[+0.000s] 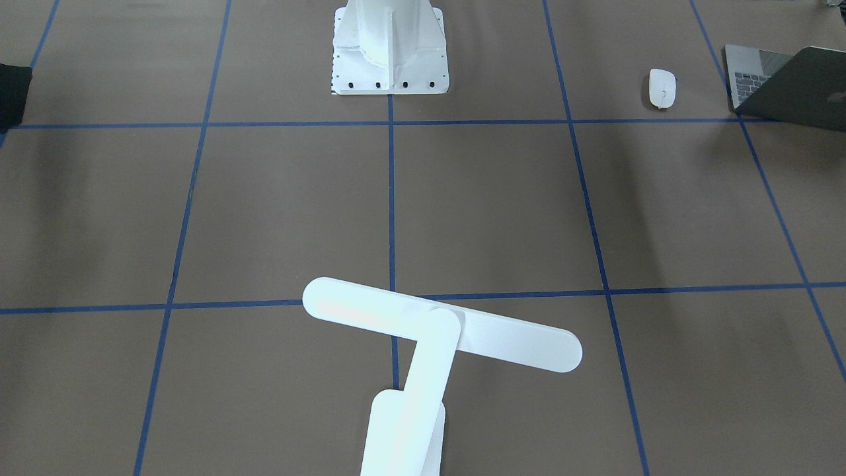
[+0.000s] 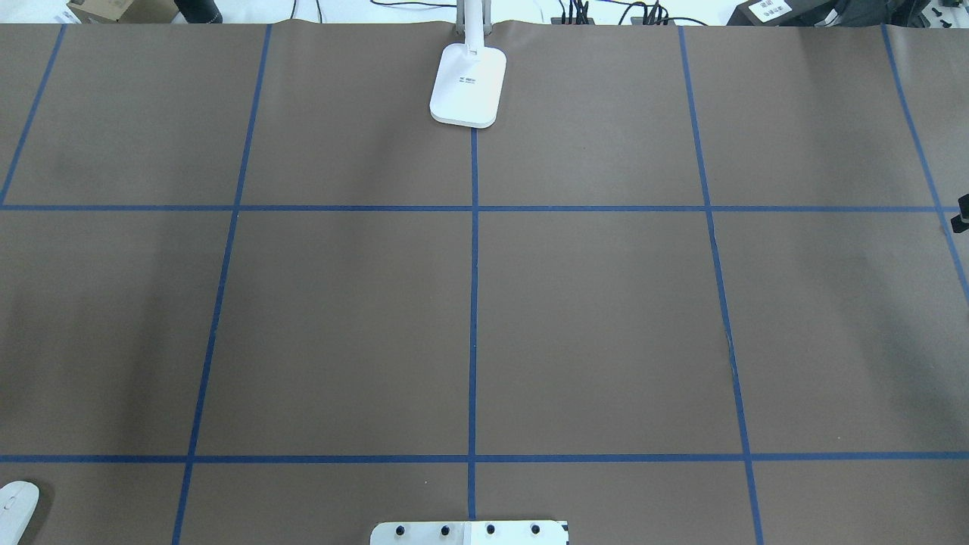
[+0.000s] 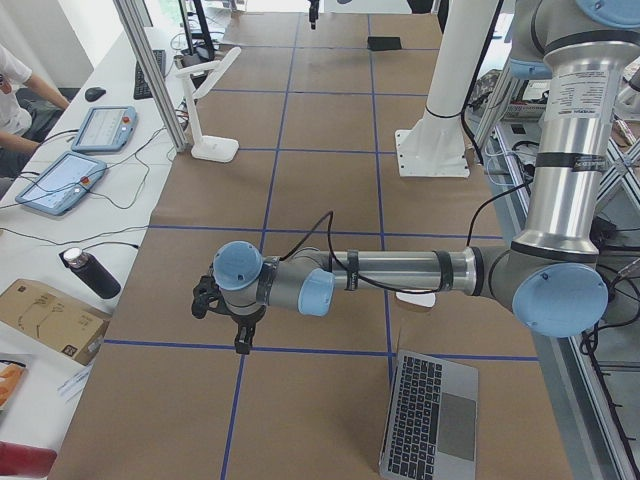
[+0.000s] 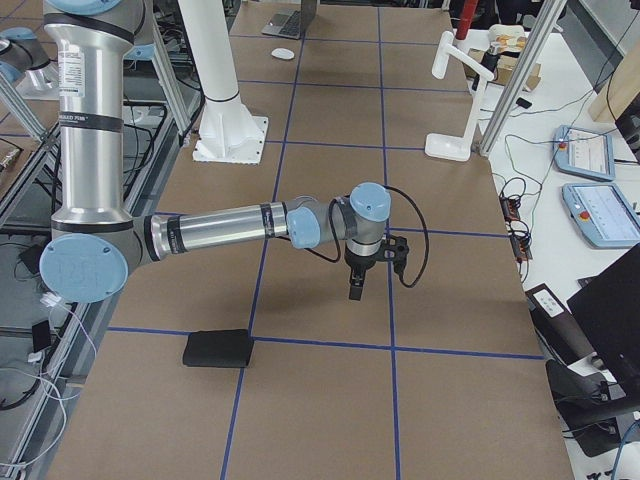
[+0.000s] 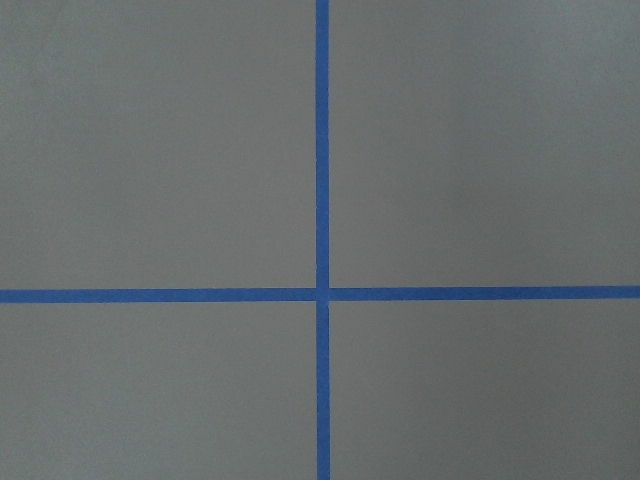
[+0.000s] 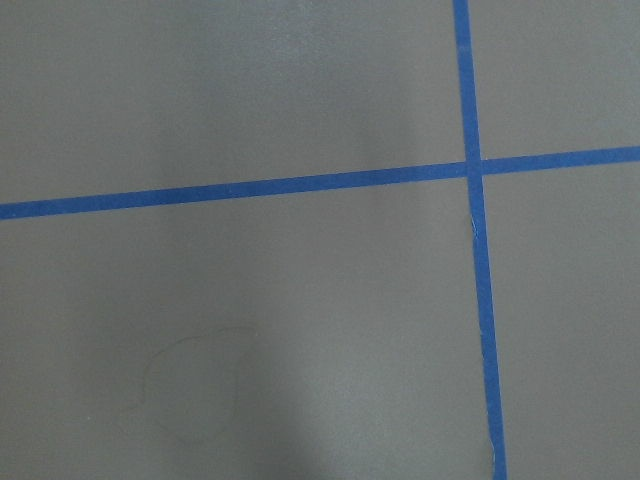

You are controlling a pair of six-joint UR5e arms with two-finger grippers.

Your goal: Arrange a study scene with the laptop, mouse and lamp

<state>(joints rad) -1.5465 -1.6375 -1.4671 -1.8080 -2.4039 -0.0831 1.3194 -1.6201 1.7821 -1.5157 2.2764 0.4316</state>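
Note:
The laptop [image 1: 809, 89] lies open at the table corner on my left, its keys and trackpad showing in the exterior left view [image 3: 432, 418]. The white mouse [image 1: 662, 88] rests beside it, apart from it. The lamp [image 1: 441, 330] stands at the far edge's middle, its flat base [image 2: 468, 85] on the tape line. My left gripper [image 3: 242, 342] hangs over bare paper, well out from the laptop. My right gripper [image 4: 354, 290] hangs over bare paper, past the black mat [image 4: 217, 348]. Both are wide open. Both wrist views show only paper and tape.
The white bolted pedestal [image 1: 390, 53] rises at the robot's side of the table. Blue tape lines [image 2: 473, 303] grid the brown paper. Tablets [image 3: 58, 182], a bottle [image 3: 90, 272] and a seated person [image 3: 12, 110] are at the side bench.

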